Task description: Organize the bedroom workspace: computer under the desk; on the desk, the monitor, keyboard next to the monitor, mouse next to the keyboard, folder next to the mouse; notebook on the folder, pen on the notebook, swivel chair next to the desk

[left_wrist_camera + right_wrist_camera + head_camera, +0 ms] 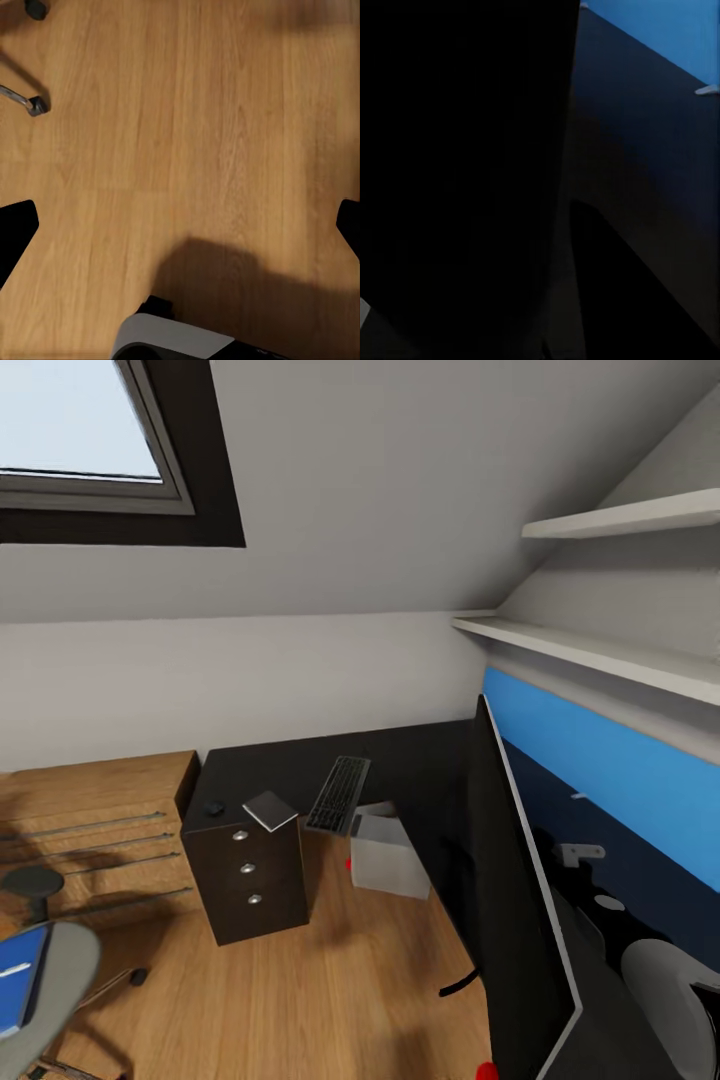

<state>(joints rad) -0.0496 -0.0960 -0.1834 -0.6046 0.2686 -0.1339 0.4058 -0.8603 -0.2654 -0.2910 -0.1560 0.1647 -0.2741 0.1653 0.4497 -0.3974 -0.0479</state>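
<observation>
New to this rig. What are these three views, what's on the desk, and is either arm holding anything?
These are simulator renders from a wheeled two-armed robot. The head view looks down into a bedroom corner: the black desk carries the keyboard, the mouse, a grey notebook and, close up, the monitor. The computer stands beneath. The swivel chair holds the blue folder. The left wrist view looks at the wood floor, its open fingertips empty. The right wrist view is mostly dark, so that grip is unclear.

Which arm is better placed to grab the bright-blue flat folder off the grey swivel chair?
Left, probably. The bright-blue flat folder lies on the grey swivel chair at the robot's left, while the wide black monitor crowds its right.
</observation>
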